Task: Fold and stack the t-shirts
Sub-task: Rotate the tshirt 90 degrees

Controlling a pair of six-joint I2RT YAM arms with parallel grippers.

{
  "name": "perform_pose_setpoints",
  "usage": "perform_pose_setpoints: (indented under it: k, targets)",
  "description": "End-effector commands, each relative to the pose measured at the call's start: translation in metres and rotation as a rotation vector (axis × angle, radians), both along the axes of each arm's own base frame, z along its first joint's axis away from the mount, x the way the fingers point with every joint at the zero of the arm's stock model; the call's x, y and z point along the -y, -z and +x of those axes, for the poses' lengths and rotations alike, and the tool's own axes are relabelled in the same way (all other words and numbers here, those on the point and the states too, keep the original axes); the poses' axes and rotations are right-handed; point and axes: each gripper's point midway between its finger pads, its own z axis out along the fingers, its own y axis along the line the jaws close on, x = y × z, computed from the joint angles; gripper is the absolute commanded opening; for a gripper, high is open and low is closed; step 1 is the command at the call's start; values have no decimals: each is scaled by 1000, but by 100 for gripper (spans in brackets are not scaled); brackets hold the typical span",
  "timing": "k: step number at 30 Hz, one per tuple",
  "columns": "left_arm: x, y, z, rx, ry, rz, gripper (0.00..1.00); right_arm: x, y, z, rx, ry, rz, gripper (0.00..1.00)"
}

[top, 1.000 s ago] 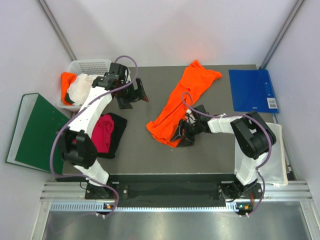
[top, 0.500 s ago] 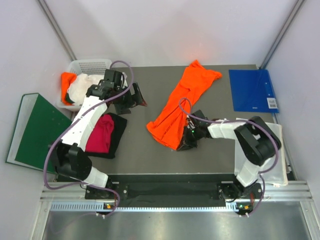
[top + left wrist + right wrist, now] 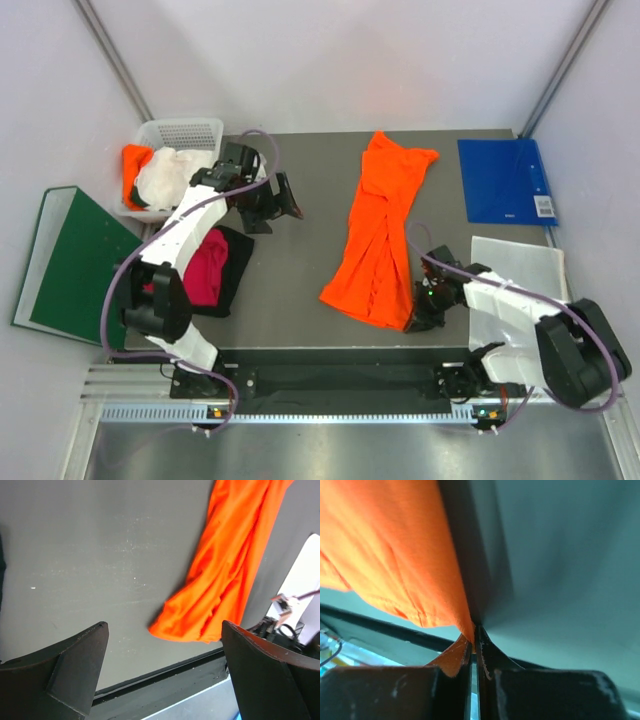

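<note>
A bright orange t-shirt (image 3: pixel 382 235) lies stretched in a long strip down the middle of the dark table; it also shows in the left wrist view (image 3: pixel 225 570) and the right wrist view (image 3: pixel 395 555). My right gripper (image 3: pixel 418 318) is shut on the shirt's near corner by the table's front edge; in the right wrist view the gripper (image 3: pixel 474 635) pinches the cloth. My left gripper (image 3: pixel 278 198) is open and empty over the table's left part, its fingers (image 3: pixel 75 670) wide apart. A magenta-pink shirt (image 3: pixel 205 265) lies folded on a black shirt (image 3: pixel 238 262) at the left.
A white basket (image 3: pixel 180 135) at the back left holds a white shirt (image 3: pixel 162 175) and an orange shirt (image 3: pixel 132 165). A dark green binder (image 3: pixel 70 262) lies left of the table. A blue folder (image 3: pixel 505 180) and a white sheet (image 3: pixel 520 270) lie at the right.
My right gripper has pulled the orange shirt's corner toward the front right, drawing the shirt into a straighter, longer strip. My left arm has shifted only slightly.
</note>
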Motion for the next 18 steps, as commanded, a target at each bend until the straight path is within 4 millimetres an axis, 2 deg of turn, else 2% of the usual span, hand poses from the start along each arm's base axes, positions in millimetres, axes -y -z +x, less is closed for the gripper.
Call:
perform_pose_setpoints:
  k: [1,5,6,7,9,10,11,12,13,14,15,16,17,18]
  targets:
    - [17,2,3,13,51,-37,99,54,11,-30,-56,36,-162,0]
    - [24,9,1,2,72,-42,99,52,3,-27,-38,77,-147,0]
    - [27,10,0,-4,79,-48,99,49,-3,-21,-26,75,-139,1]
    - [29,10,1,-2,85,-50,99,46,-8,-15,-5,64,-121,6]
    - [35,13,2,-2,107,-65,99,34,-33,6,71,66,-69,30]
    - [38,15,3,-2,118,-68,99,29,-46,18,129,59,-42,49]
    - [41,12,6,8,130,-78,99,23,-71,38,210,59,-21,60]
    - [44,19,11,0,138,-82,99,22,-83,49,260,56,-21,70]
    - [48,19,15,5,149,-88,99,25,-91,64,310,64,-47,90]
    - [51,13,24,30,157,-97,99,24,-113,84,376,77,-51,99]
    - [56,22,33,19,163,-99,99,26,-120,96,410,67,-69,100]
    - [60,21,40,28,179,-107,99,30,-118,111,408,84,-97,100]
    - [66,8,56,75,190,-122,99,28,-133,134,467,99,-87,100]
    - [71,22,67,50,198,-123,99,32,-133,148,481,112,-92,100]
